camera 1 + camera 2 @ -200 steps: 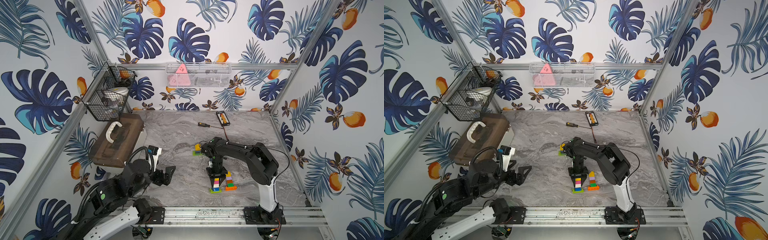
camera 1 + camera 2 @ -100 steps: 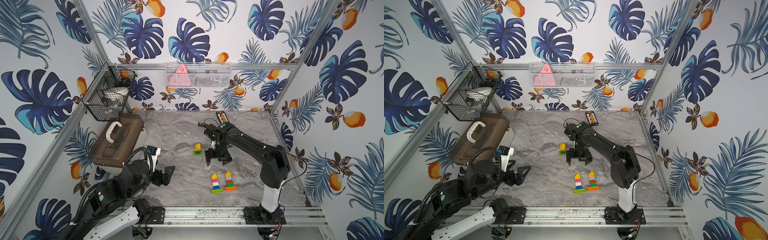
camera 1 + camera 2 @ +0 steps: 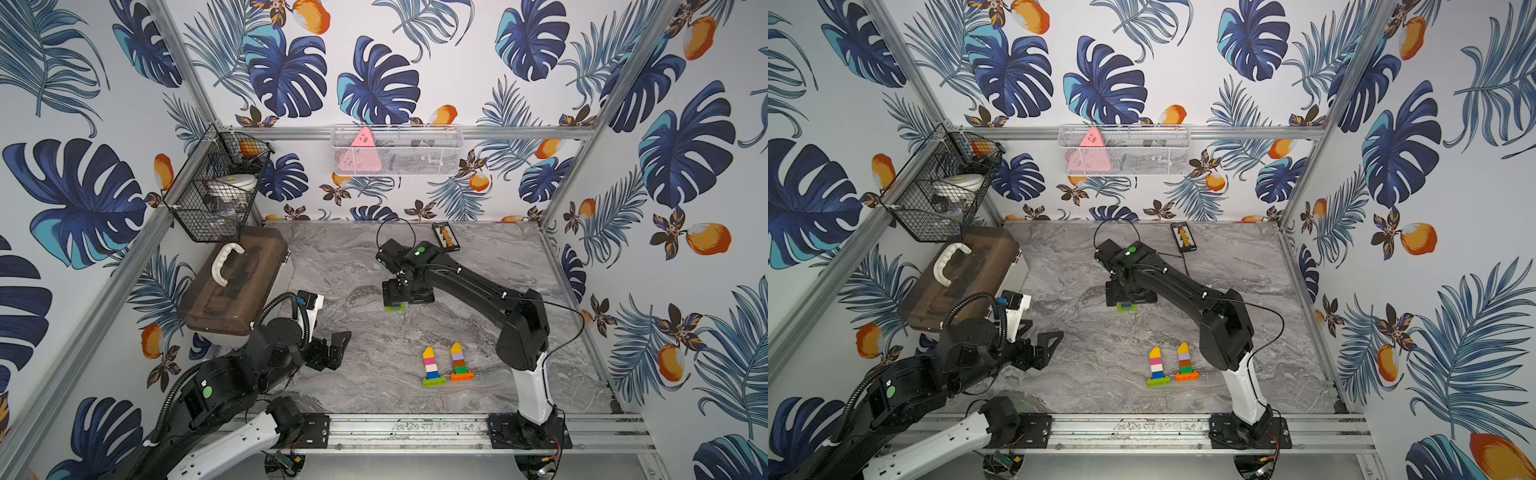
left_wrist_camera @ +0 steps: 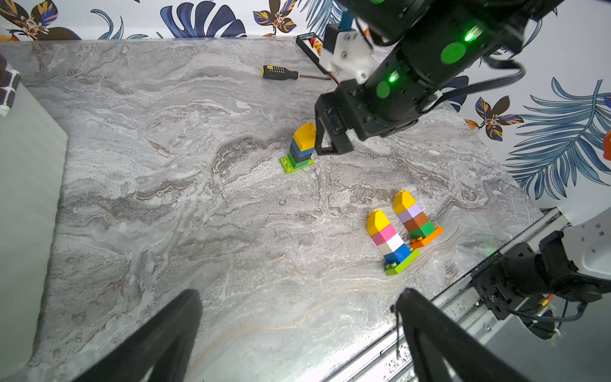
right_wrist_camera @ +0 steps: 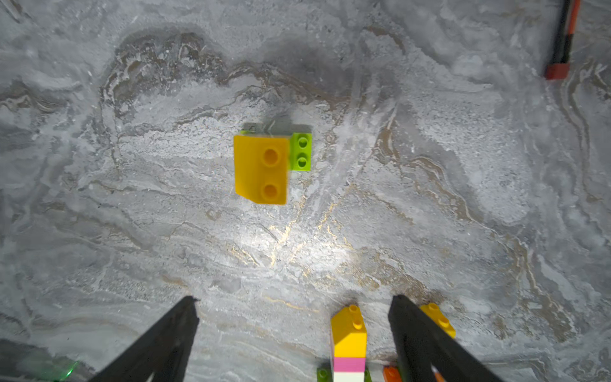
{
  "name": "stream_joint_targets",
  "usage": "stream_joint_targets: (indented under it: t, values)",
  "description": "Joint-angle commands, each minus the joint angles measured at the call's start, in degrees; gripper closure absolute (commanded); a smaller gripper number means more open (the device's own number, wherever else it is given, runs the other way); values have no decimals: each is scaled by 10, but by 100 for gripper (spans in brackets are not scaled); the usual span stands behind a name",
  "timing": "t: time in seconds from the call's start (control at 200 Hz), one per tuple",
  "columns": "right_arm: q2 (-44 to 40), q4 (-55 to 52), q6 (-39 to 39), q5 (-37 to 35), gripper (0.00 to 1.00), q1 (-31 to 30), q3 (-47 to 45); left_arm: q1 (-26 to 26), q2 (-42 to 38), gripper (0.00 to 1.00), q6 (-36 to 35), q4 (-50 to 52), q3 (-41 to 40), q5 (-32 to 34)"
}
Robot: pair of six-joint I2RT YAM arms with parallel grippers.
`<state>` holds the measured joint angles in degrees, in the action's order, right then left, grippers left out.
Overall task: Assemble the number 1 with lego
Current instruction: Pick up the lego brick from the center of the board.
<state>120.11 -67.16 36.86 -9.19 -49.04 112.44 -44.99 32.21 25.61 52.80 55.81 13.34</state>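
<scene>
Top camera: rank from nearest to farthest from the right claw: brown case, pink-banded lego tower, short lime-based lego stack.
1. The short lime-based lego stack, just beside the right claw.
2. The pink-banded lego tower, toward the front rail.
3. The brown case, by the left wall.

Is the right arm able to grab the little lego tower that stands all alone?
Probably yes. The right gripper hangs open close beside that lego tower, and nothing lies between them. It would likely need only a small shift and a move down.
</scene>
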Motion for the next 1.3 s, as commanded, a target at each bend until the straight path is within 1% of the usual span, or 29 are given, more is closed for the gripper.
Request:
stream_joint_targets:
  t: [0.0,0.105,0.185,0.355,0.5,0.64,0.896,1.021,1.101,1.161,1.296]
  values:
    - [32,20,23,-55,9,1,25,1,0,1,2,-4,2,5]
    - [67,14,11,-67,11,3,56,1,4,1,1,-6,2,2]
    - [85,20,9,-65,13,6,61,1,7,1,0,-6,3,-1]
    - [99,58,17,-38,19,15,47,3,4,1,1,-6,2,1]
    - [124,58,23,-34,23,16,70,5,8,1,0,-5,3,0]
    - [146,59,20,-17,30,17,95,5,7,1,1,-6,3,1]
    - [157,57,24,-10,47,17,100,6,8,1,1,-6,3,1]
    - [157,61,28,-7,51,18,85,6,9,1,1,-5,2,0]
    - [157,58,29,-8,55,19,83,6,9,1,1,-5,3,2]
    - [155,56,30,-11,60,20,80,7,9,1,1,-5,3,3]
    - [141,50,28,-12,77,25,75,8,8,1,2,-4,3,4]
